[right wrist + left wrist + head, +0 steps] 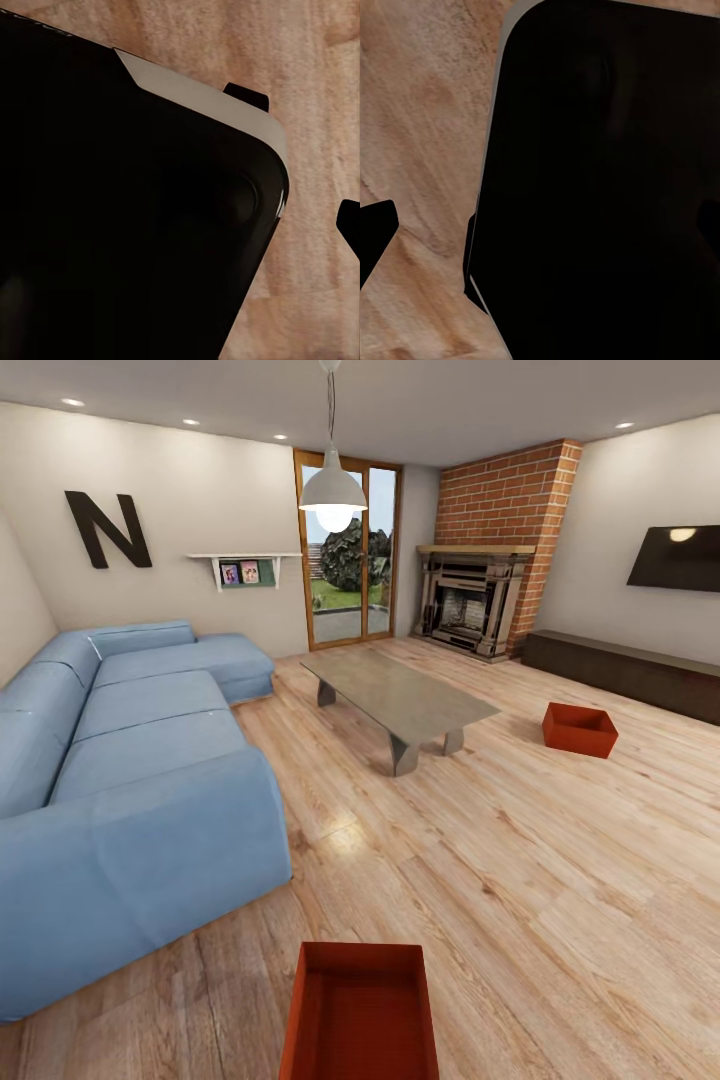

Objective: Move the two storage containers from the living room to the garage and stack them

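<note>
Nearest to me in the head view sits one storage container, a red-orange open-top bin with low, slightly flared walls and a bare inside, resting on the light wood plank floor at the bottom edge of the picture, just ahead of my body. Its twin, the second storage container, sits well apart from it, farther ahead and to my right, also on the planks, to the right of the near end of the grey low table and short of the long dark cabinet under the wall screen. To my left stretches the blue sectional sofa; the red brick fireplace stands in the far corner.

From my left wrist, a large black rounded body covers most of the picture, with wood planks beside it. One dark tip pokes in at the edge. I cannot tell whether that hand is spread or pressed together, nor where either bin lies from it.

From my right wrist, a similar black body with a pale grey edge lies over the wood planks, and two dark bits show past it. Again, I cannot tell that hand's state.
</note>
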Controlling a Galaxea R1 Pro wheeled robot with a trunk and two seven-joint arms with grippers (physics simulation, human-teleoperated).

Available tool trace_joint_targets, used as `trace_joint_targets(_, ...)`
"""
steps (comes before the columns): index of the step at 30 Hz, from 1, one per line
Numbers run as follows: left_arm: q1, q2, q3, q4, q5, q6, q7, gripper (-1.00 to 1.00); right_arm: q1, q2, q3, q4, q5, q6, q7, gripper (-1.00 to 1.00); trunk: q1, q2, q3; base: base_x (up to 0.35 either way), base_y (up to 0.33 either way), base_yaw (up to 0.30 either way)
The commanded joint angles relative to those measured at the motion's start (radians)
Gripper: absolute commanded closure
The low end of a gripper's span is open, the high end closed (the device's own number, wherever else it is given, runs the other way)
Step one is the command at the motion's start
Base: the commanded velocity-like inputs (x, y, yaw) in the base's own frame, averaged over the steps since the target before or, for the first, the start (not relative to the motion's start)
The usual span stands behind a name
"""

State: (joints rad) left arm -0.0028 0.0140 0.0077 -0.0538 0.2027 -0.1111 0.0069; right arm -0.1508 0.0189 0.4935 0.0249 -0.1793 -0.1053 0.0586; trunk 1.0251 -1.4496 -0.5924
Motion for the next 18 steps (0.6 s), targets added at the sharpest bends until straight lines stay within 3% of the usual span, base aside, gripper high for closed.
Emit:
trace_joint_targets(1,0.0,0.0,0.0,0.0,0.004,-0.002,0.001,-1.0,-0.001,0.0,0.007,0.003,-0.011,-0.005,0.004,-1.0,0.0,0.0,-0.001,0.0,0.0,0.0)
trace_joint_targets(18,-0.001,0.0,0.001,0.001,0.004,-0.002,0.001,-1.0,-0.001,0.001,0.006,0.003,-0.009,-0.008,0.004,-1.0,0.0,0.0,-0.011,0.0,0.0,0.0)
